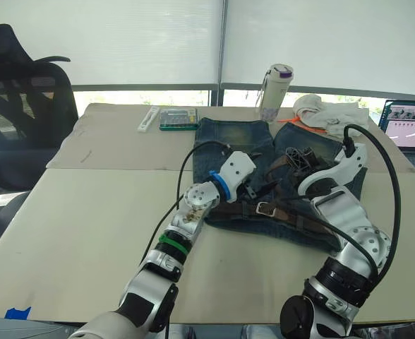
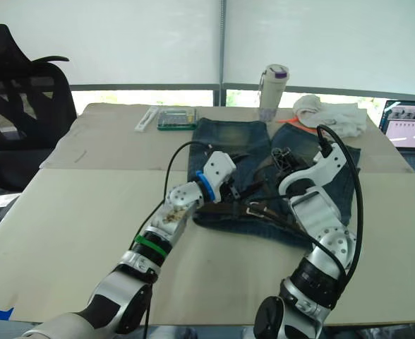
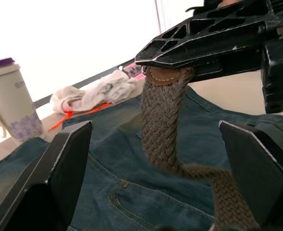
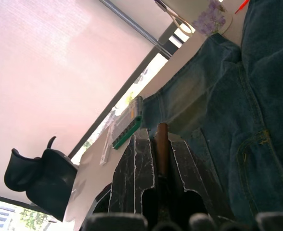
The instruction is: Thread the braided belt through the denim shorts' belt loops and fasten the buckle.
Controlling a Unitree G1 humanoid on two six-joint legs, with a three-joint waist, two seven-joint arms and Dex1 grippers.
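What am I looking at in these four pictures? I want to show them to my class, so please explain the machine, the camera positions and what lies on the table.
This is a two-armed humanoid robot. The two wide pictures come from cameras in its head, looking down over its arms; the other two come from cameras on its wrists.

On the table lie denim shorts with a braided belt and its silver buckle across them. Behind are a white cup, a white cloth, a green-edged box and a laptop.

The right tool is shut on the belt's leather-tipped end. The left tool is open, with that belt hanging between its fingers.
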